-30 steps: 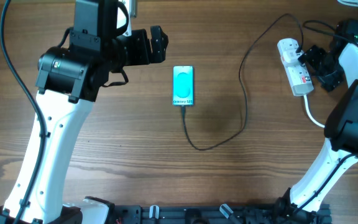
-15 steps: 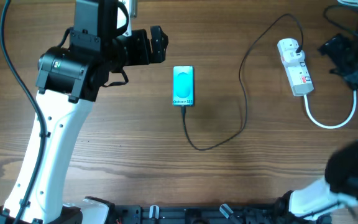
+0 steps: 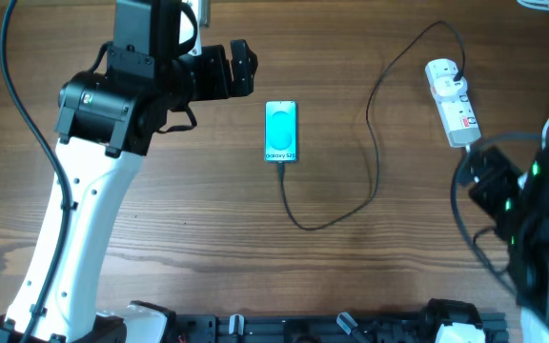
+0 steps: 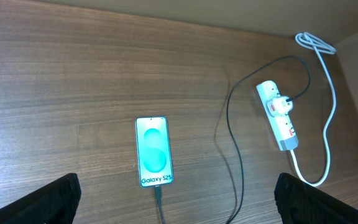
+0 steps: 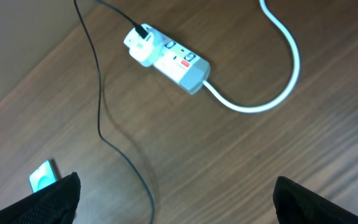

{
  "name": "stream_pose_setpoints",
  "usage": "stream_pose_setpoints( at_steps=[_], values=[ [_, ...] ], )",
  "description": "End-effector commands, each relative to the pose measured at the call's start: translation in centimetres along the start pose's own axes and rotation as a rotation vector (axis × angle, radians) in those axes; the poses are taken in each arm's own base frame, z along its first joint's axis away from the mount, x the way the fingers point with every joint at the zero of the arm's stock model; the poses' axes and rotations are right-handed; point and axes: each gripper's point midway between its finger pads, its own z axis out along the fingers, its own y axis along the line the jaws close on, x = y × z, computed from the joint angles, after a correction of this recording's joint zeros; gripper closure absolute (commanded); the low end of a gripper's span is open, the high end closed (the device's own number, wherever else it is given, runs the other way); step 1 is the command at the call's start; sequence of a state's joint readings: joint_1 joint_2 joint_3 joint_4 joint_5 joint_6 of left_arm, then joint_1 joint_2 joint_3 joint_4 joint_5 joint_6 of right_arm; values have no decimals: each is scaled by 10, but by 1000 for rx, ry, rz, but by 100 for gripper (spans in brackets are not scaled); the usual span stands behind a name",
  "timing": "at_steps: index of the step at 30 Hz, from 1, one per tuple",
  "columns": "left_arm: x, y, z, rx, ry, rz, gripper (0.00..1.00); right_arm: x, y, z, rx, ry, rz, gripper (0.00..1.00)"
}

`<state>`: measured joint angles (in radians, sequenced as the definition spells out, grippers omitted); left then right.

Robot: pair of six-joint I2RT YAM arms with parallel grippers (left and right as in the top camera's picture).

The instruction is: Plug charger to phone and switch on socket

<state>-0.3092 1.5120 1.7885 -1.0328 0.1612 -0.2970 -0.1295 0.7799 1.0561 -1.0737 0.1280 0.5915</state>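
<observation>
A thin black charger cable (image 3: pixel 375 152) joins the small teal-screen phone (image 3: pixel 281 131) and the white socket strip (image 3: pixel 452 114) on the wooden bench (image 3: pixel 208 238). The left end effector (image 4: pixel 179 202) and right end effector (image 5: pixel 176 199) are spread apart, empty.

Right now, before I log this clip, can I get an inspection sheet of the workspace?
Surface: wooden table.
Job's things: phone screen lit; charger runs from its bottom edge to a plug in the socket; switch state unreadable.
Clutter: nothing seen.
End effectors: left end effector open, empty, beside phone; right end effector open, empty, clear of socket.
Cables: charger slack on table; white cord loops from socket.
Surroundings: pale surface beyond table edge.
</observation>
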Motion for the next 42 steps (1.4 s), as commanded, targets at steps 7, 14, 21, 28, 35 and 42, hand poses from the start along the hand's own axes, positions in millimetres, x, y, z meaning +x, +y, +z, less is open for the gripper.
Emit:
stream_pose_setpoints(
  at_steps=[7, 14, 21, 28, 35, 42],
  values=[
    [0, 2, 1, -6, -1, 2, 0, 11, -8, -7, 4, 6, 9, 0],
    [0, 2, 1, -6, -1, 2, 0, 11, -8, -2, 17, 24, 5, 0],
    [0, 2, 1, -6, -1, 2, 0, 8, -14, 1, 61, 9, 1, 0],
    [0, 2, 1, -6, -1, 2, 0, -3, 21, -16, -158, -148, -202, 0],
    [0, 2, 1, -5, -1, 2, 0, 22, 36, -7, -402, -361, -297, 0],
    [0, 2, 1, -6, -1, 2, 0, 53, 48, 12, -572, -532, -480, 0]
  ],
)
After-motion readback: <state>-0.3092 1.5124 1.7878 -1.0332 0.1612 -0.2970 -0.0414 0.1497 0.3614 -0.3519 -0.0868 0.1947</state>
